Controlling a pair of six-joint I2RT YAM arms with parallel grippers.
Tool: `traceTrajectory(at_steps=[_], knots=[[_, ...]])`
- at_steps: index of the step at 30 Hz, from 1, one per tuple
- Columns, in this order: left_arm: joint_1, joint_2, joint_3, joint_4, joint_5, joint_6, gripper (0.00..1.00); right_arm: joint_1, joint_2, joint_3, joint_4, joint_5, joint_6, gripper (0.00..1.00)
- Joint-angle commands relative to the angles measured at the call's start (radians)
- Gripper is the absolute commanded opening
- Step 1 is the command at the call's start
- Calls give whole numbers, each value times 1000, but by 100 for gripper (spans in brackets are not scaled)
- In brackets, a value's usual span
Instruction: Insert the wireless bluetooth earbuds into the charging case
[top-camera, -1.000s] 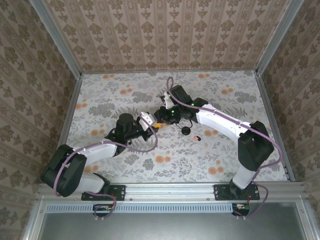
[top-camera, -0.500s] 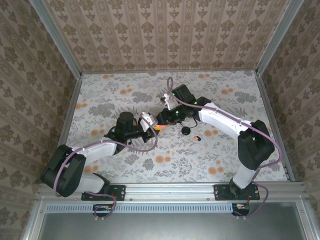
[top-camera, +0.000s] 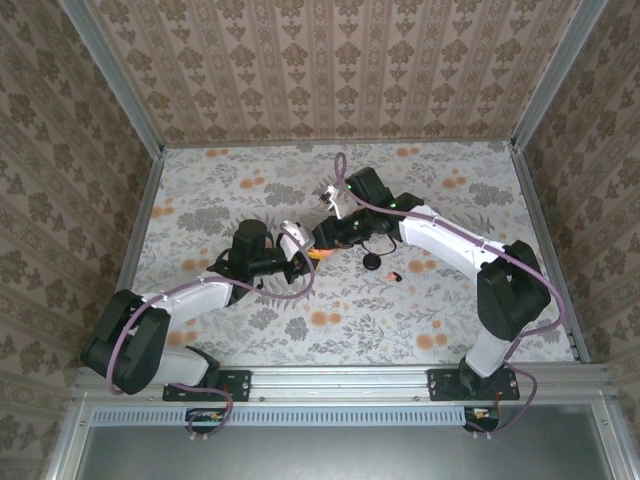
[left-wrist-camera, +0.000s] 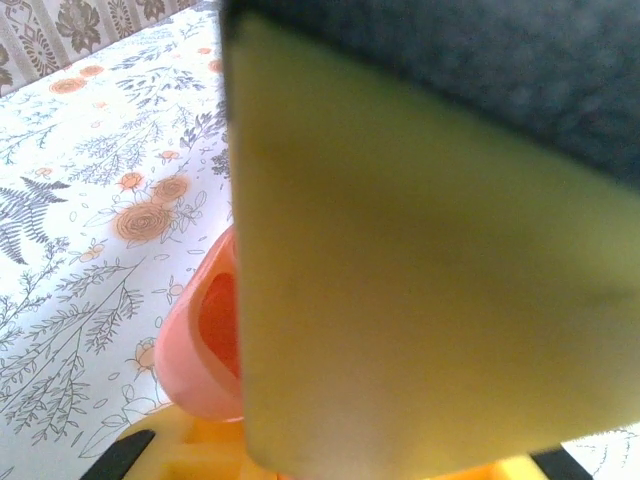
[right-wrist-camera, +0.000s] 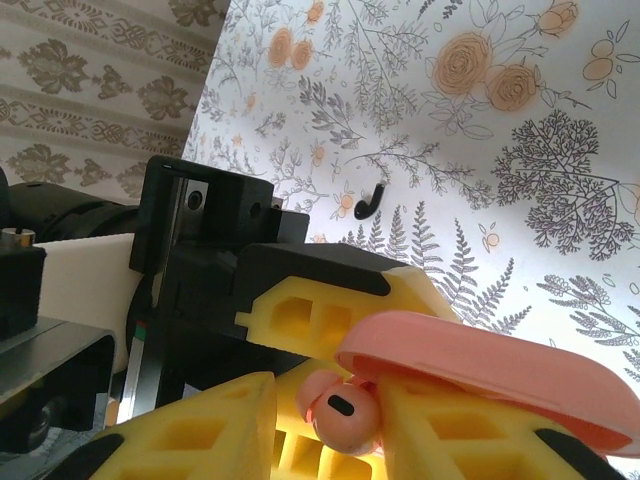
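The salmon-pink charging case hangs above the table with its lid swung open. My left gripper is shut on the case; a yellow finger of my right gripper hides most of the case in the left wrist view. My right gripper straddles a pink earbud at the case with its jaws open. A gap shows between its left finger and the case, while its right finger sits under the lid. One black earbud lies on the flowered table beyond. The grippers meet at mid-table, and the right gripper sits just right of the left.
A black round disc lies on the table right of the grippers, with a small dark-and-orange piece beside it. Patterned walls and metal rails enclose the flowered table.
My right gripper's jaws have come a little apart around the case. Both grippers have barely moved, still meeting at the case.
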Motion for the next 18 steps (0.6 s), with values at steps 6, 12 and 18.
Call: traceTrajectory(at_steps=[6, 12, 18], knots=[[-12, -45, 22, 57, 17, 18, 15, -1, -55, -8, 60, 61, 70, 37], [-13, -50, 18, 59, 17, 19, 15, -2, -125, -35, 54, 122, 94, 37], [-15, -50, 19, 56, -21, 20, 15, -2, -170, -47, -8, 225, 208, 37]])
